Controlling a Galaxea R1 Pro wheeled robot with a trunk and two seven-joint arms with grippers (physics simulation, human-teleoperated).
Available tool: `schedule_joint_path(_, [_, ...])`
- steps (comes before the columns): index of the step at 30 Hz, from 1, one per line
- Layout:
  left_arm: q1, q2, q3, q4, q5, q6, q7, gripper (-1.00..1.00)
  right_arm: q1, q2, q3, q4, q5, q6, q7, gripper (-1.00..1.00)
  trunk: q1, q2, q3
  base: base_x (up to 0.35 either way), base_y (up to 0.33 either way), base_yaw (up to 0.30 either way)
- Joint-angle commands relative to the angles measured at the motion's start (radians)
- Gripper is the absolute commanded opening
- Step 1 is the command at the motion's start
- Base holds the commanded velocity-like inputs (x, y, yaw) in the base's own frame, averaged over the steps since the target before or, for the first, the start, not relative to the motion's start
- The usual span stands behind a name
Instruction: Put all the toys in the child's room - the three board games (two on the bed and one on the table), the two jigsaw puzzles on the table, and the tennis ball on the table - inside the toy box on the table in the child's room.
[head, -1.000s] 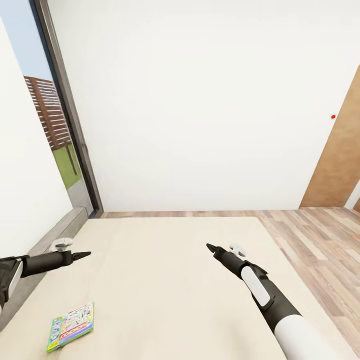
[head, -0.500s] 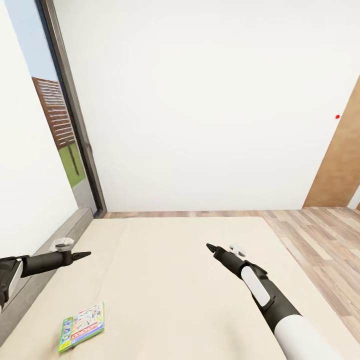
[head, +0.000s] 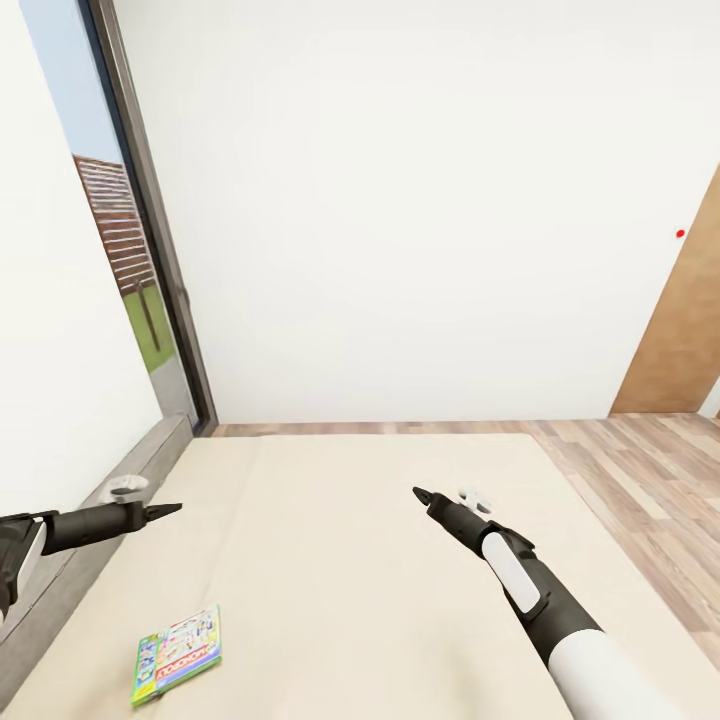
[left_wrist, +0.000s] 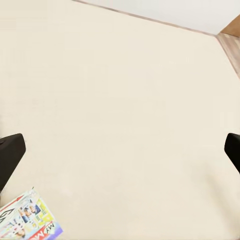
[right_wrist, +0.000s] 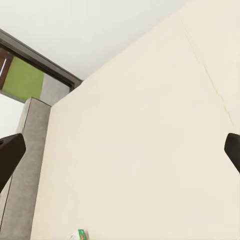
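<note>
One board game (head: 177, 654) lies flat on the bed (head: 330, 560), near the headboard (head: 120, 480) side, printed face up with a red band and green edge; a corner of it also shows in the left wrist view (left_wrist: 27, 222), and it is a tiny speck in the right wrist view (right_wrist: 79, 234). Left gripper (head: 168, 510) hangs over the mattress beyond the game, not touching it, fingers spread wide in its wrist view, empty. Right gripper (head: 420, 495) is out over mid-bed, well apart from the game, also spread open and empty. Beyond the bed: wood floor (head: 640, 470), white wall (head: 420, 200), a window (head: 120, 260) by the headboard, and a brown door (head: 685, 330) at the far right.
</note>
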Motion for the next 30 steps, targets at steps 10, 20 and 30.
schedule_joint_path(10, [-0.002, -0.001, 0.006, -0.001, -0.009, 0.008, -0.007, 1.0, -0.001, 0.0, 0.001, -0.002, -0.003, 0.003, -0.001, 1.0, 0.001, -0.002, -0.002, 0.0, 0.062, 0.0])
schedule_joint_path(20, [-0.001, -0.001, 0.006, -0.001, -0.009, 0.009, -0.007, 1.0, -0.001, 0.0, -0.001, -0.002, -0.004, 0.003, -0.002, 1.0, 0.001, -0.002, -0.002, -0.052, 0.091, 0.0])
schedule_joint_path(30, [-0.001, -0.002, 0.006, -0.001, -0.009, 0.008, -0.004, 1.0, -0.001, 0.0, 0.001, -0.002, -0.001, 0.003, -0.001, 1.0, 0.001, -0.002, -0.002, -0.023, 0.071, 0.0])
